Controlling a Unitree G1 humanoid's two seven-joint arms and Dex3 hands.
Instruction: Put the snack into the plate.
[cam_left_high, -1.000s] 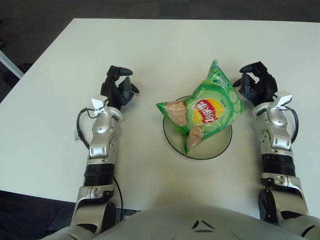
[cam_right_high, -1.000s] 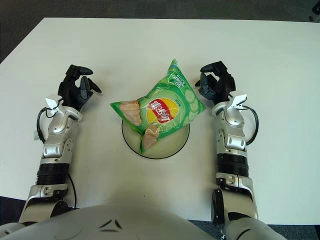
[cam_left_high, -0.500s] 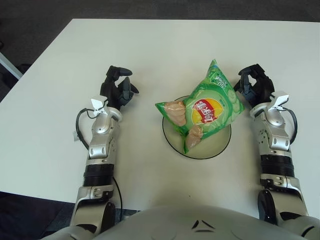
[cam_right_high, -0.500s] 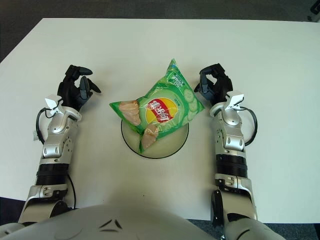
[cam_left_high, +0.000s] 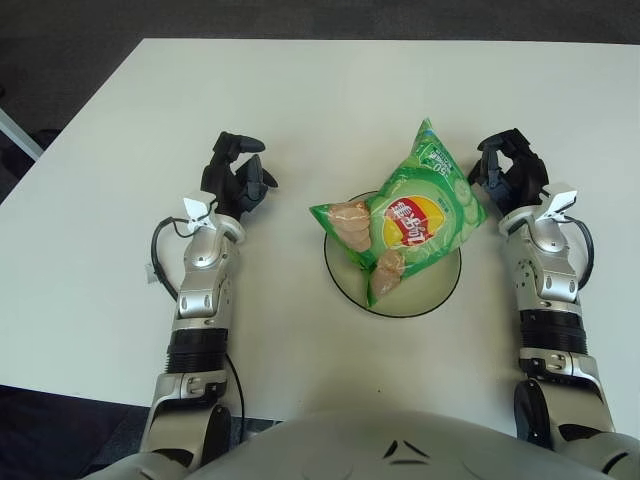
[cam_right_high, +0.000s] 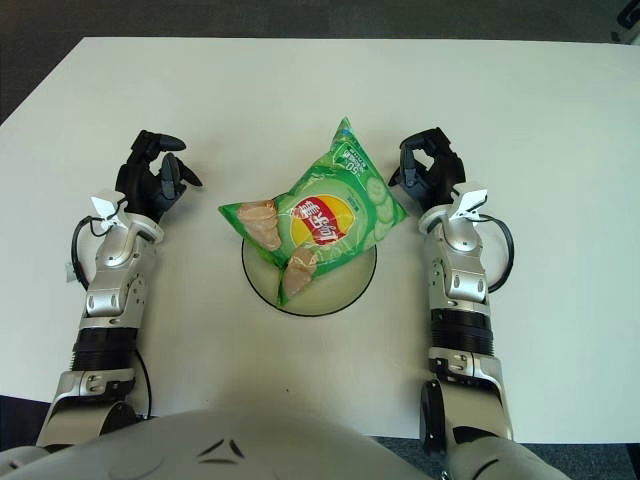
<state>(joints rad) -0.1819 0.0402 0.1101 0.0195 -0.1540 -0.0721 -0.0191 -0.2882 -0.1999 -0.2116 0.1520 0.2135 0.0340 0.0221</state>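
A green snack bag (cam_left_high: 405, 215) of crisps lies tilted across a round plate (cam_left_high: 428, 295) at the table's middle, covering most of it and hanging over its far rim. My right hand (cam_left_high: 508, 170) rests just right of the bag's right corner, fingers relaxed and empty; whether it touches the bag I cannot tell. My left hand (cam_left_high: 238, 177) is held just above the table to the left of the plate, apart from it, fingers relaxed and empty.
The white table (cam_left_high: 320, 90) stretches back behind the bag. Its left edge runs diagonally at the far left, with dark floor beyond. My forearms lie on either side of the plate.
My right hand has shifted slightly left toward the bag. The bag and plate sit a touch further left in view. The left hand has not moved.
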